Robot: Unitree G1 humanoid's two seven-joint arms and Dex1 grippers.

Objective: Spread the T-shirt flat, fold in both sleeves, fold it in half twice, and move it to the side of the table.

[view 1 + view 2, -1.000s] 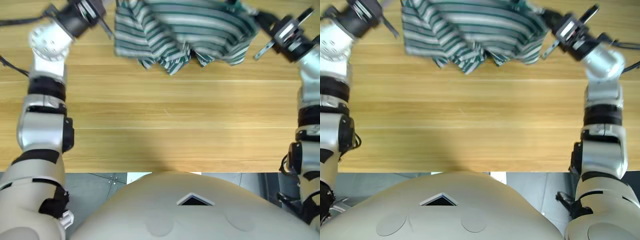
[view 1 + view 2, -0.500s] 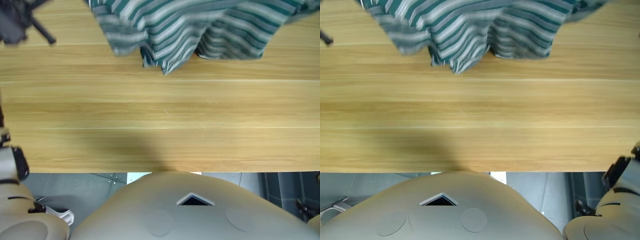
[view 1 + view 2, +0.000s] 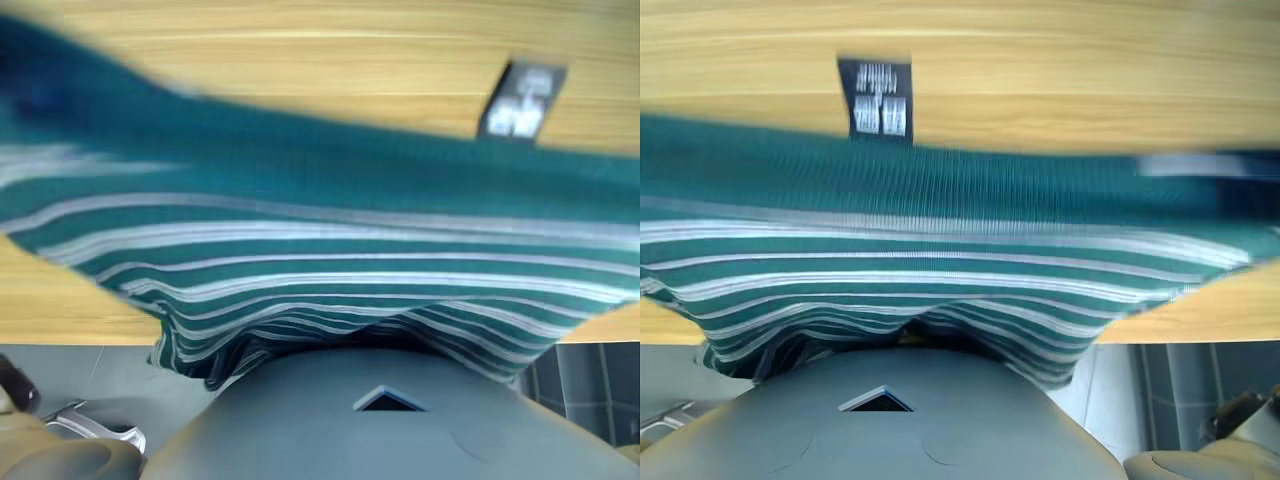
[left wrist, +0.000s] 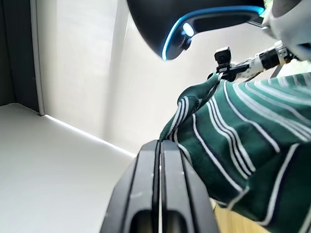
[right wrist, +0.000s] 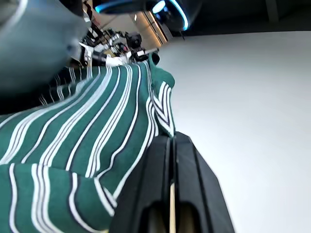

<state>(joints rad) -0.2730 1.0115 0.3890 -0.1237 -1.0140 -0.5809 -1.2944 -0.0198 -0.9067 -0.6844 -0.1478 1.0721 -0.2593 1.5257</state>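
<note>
**T-shirt** (image 3: pixel 320 250): dark green knit with thin white stripes in groups. It is stretched wide between the two end effectors and crosses the head views from side to side. It covers the near part of the tabletop (image 3: pixel 300 60), and its lower folds hang past the near edge. The cloth is blurred, and it cannot be told whether it touches the wood.

**Label** (image 3: pixel 878 97): small dark rectangle with pale print. It stands at the T-shirt's upper edge, against the wood.

**Left end effector** (image 4: pixel 159 143): black fingers pressed together, clamped on one end of the T-shirt. Striped cloth bunches out from the tips.

**Right end effector** (image 5: pixel 170 137): black fingers likewise together, clamped on the opposite end. The stripes run away from it toward the other arm.

**Tabletop**: light wood planks, with a bare strip beyond the T-shirt.
</note>
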